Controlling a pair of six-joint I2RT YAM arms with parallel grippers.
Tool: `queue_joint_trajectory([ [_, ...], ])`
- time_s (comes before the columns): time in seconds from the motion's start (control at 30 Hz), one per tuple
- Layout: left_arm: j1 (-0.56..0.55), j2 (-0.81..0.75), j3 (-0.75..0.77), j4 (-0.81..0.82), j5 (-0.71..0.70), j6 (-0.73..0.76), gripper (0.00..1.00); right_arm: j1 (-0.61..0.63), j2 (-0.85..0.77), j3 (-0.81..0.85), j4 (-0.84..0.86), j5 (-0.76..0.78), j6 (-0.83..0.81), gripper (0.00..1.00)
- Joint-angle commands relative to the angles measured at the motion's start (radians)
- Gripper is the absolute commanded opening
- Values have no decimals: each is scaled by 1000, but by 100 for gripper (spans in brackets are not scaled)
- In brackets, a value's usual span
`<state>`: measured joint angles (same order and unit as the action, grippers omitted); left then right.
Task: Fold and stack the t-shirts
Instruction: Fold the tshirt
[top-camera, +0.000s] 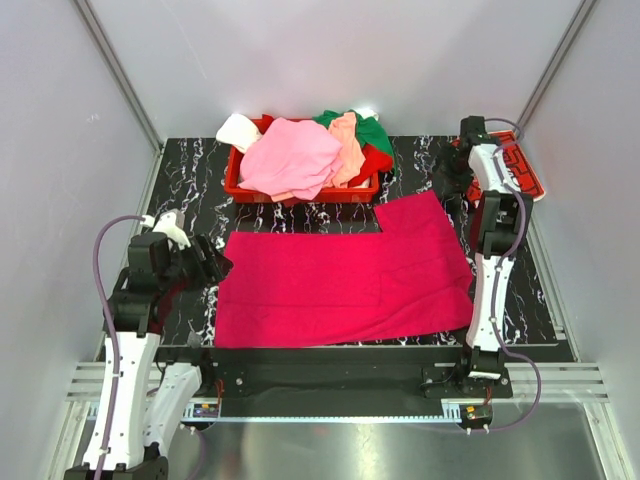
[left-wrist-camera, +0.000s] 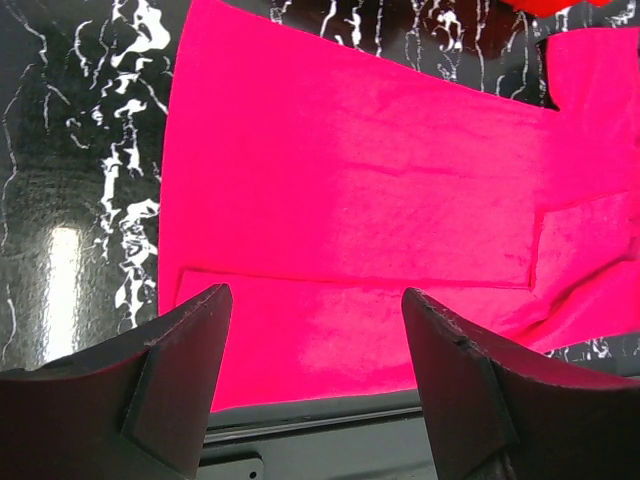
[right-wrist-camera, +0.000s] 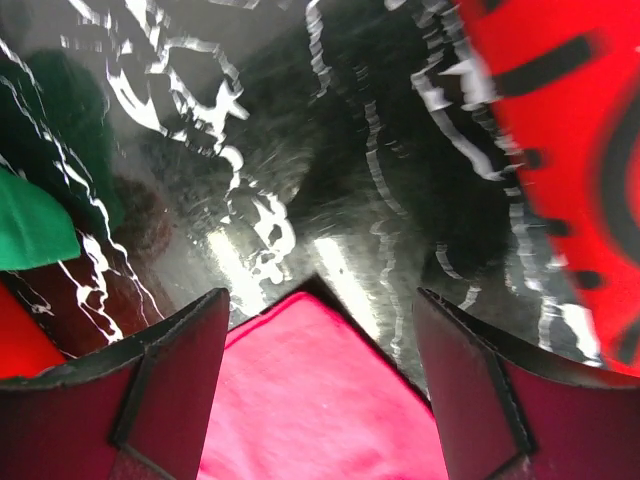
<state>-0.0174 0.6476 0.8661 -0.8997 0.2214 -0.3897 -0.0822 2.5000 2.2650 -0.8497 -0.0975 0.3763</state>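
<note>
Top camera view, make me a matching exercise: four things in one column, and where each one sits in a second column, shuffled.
Things
1. red basket
2. magenta t-shirt
3. green t-shirt
4. pink t-shirt

Places
A. spread flat on the table, nearer the arms
B. topmost in the basket, left of centre
C. at the basket's far right end
D. at the table's far edge, heaped full

Pairs: 1-D, 2-A, 3-C, 4-B
</note>
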Motion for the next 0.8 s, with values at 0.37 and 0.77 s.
queue_joint_trajectory([
  [0.37, 17, 15, -10, 50, 16, 5, 73, 75, -13, -116, 32, 38, -13, 40],
  [0.77, 47, 304, 83, 146, -48, -46, 71, 76, -133, -209, 61, 27, -40, 0],
])
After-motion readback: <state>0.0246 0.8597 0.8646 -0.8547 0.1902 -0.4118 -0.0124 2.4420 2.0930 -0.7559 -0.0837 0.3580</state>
